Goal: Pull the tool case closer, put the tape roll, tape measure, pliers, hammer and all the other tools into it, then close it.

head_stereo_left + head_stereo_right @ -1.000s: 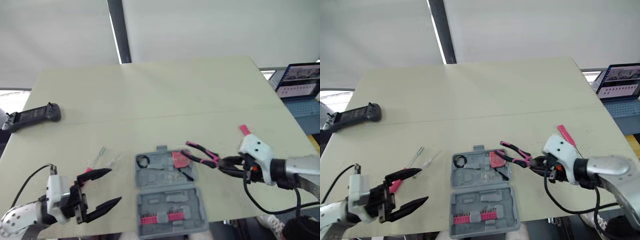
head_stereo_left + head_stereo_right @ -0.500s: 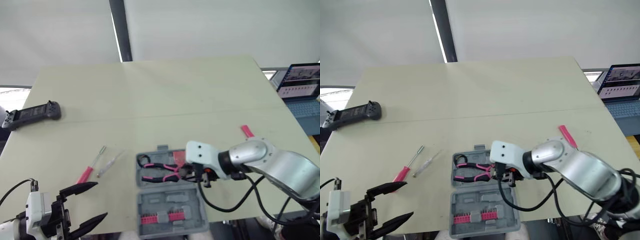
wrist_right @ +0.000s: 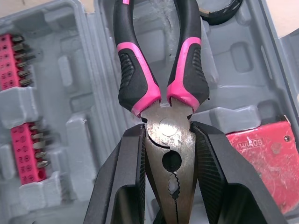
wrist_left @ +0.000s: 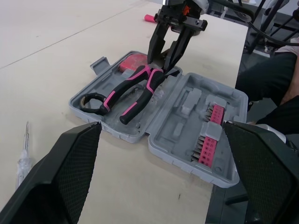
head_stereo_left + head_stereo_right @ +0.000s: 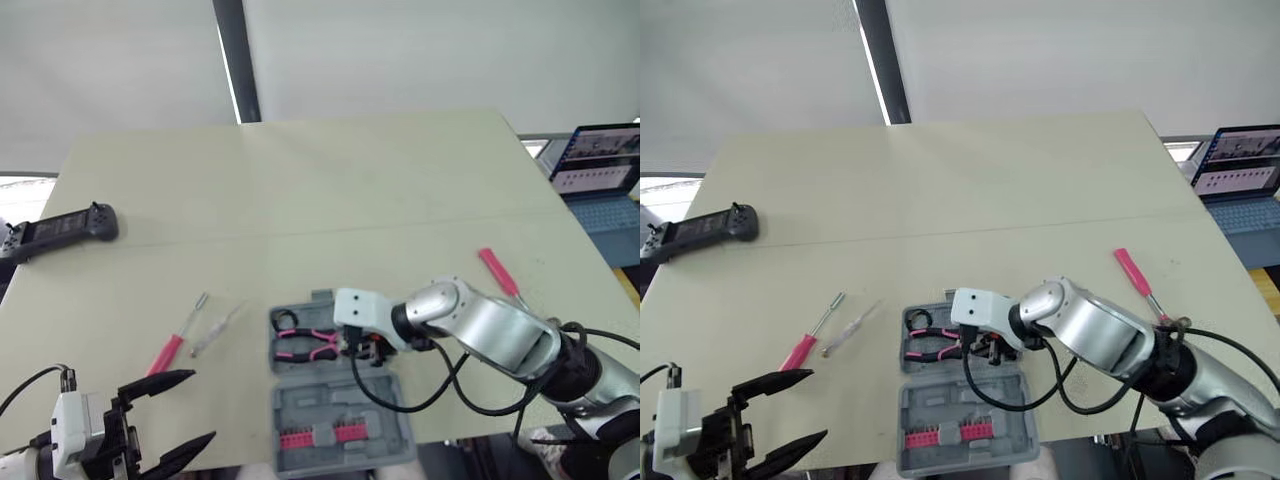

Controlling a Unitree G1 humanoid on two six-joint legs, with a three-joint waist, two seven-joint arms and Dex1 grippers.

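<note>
1. Pale green worktop (image 5: 400, 190) carries the whole job, with blank white screens behind it.
2. Nearest me, the left gripper (image 5: 818, 404) hovers off the near left corner, its fingers wide apart and empty.
3. Next comes the grey tool case (image 4: 177, 123), lying open and flat. Its near half holds a row of pink bits (image 5: 322, 437) and otherwise bare moulded slots.
4. The far half holds the pliers (image 3: 161, 128), with the handles down across the moulding. The right gripper (image 4: 164, 56) has its fingers clamped on the steel head at the pivot.
5. I judge the pliers stiff and head-heavy. The bare steel looks slick, so the grip at the pivot suits them, and the rubbery pink-and-black handles would be the surer hold if they slip.
6. Also in that half are the black tape roll (image 3: 220, 14) in a corner pocket and a red tape measure (image 3: 261, 158) beside the pliers' head.
7. Left of the case, a pink-handled screwdriver (image 5: 172, 345) and a clear-handled one (image 5: 215, 330) lie loose, both light and thin.
8. Right of the case, well apart, lies another pink-handled tool (image 5: 497, 270).
9. Farthest off are a black controller (image 5: 60, 228) at the left edge and a laptop (image 5: 600, 160) beyond the right edge.
</note>
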